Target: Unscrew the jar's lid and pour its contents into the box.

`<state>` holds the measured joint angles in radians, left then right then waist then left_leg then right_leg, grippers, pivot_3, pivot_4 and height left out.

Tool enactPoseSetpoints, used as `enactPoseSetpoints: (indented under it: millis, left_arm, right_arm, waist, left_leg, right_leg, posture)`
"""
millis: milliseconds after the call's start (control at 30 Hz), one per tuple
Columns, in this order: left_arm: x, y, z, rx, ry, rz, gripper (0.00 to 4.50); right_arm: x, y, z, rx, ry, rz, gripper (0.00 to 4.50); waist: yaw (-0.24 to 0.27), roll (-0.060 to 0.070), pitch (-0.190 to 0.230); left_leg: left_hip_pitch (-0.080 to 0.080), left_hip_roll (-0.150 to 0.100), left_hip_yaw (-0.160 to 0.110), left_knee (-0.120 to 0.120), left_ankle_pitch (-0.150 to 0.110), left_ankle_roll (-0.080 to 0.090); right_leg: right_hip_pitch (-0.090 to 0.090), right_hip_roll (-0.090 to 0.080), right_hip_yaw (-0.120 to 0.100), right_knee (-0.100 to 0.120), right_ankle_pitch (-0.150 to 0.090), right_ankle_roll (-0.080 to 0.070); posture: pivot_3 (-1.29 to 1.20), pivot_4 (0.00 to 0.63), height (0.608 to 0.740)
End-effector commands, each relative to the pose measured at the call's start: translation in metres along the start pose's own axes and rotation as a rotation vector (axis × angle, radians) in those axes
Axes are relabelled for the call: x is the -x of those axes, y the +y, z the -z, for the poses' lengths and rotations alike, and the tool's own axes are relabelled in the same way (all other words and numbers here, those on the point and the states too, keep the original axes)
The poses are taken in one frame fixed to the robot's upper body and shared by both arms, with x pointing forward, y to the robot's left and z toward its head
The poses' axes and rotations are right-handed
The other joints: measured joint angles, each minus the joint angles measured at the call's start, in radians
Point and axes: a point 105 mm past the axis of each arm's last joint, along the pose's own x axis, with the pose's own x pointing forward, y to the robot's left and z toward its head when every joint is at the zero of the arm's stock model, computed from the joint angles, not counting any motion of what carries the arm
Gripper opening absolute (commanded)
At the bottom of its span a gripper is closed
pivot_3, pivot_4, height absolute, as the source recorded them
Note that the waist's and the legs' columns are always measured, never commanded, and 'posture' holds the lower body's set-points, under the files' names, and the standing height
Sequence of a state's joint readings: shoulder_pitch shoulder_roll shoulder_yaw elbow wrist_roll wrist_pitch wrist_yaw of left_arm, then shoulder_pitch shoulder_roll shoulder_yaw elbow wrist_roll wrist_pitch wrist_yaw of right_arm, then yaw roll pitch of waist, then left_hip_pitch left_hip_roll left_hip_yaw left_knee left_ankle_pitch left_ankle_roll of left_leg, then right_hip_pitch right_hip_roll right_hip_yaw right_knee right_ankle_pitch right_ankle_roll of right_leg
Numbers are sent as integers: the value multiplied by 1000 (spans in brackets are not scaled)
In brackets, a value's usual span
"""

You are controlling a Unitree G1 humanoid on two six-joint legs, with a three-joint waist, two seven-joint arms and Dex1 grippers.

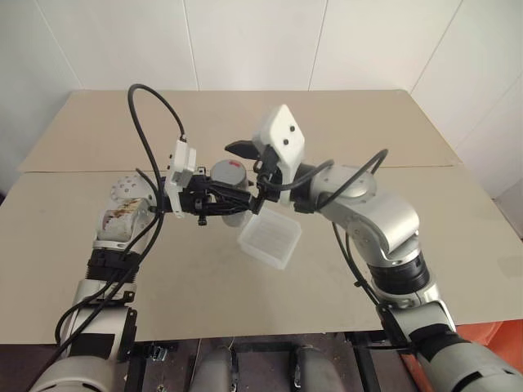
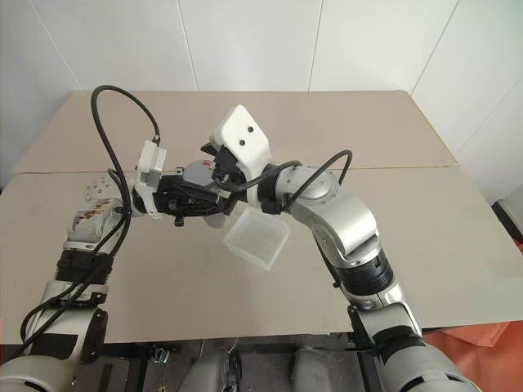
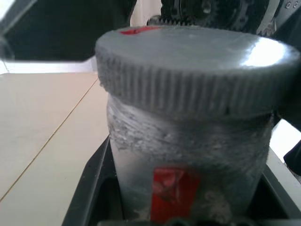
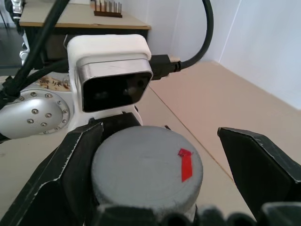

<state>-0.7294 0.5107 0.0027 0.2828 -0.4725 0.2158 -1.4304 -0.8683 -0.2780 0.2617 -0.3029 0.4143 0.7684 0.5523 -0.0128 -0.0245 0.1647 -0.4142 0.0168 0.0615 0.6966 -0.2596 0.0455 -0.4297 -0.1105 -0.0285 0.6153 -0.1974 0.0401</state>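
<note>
My left gripper is shut on the jar, holding it upright above the table. The jar has a cloudy wall and a red label patch. Its grey ribbed lid, with a red mark on top, sits on the jar. My right gripper is open, with one black finger on each side of the lid, neither visibly touching it. The contents cannot be made out through the jar's wall. The box, a shallow translucent white square, lies on the table just in front of the held jar.
The beige table runs wide to both sides, with a seam across it behind the arms. White walls stand behind it. Black cables loop above the left wrist camera.
</note>
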Motion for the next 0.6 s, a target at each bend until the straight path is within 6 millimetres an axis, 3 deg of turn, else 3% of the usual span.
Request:
enactPoseSetpoints:
  millis: [33, 233, 600]
  left_arm:
    - [4, 1, -14, -64, -7, 6, 1948]
    - [8, 0, -12, -62, 5, 1, 1948]
    - [9, 1, -14, -71, 11, 10, 1948]
  right_arm:
    - [15, -20, -12, 19, -35, 75, 4460]
    - [36, -31, -14, 14, -42, 101, 4460]
    - [55, -15, -9, 45, -30, -6, 4460]
  waist:
    - [0, 0, 0]
    - [0, 0, 0]
    - [0, 0, 0]
  left_leg:
    - [0, 0, 0, 0, 0, 0]
    - [0, 0, 0, 0, 0, 0]
    - [0, 0, 0, 0, 0, 0]
  right_leg:
    - [0, 0, 0, 0, 0, 0]
    - [0, 0, 0, 0, 0, 0]
    - [0, 0, 0, 0, 0, 0]
  posture:
    - [0, 150, 740]
    - [0, 150, 740]
    - [0, 150, 740]
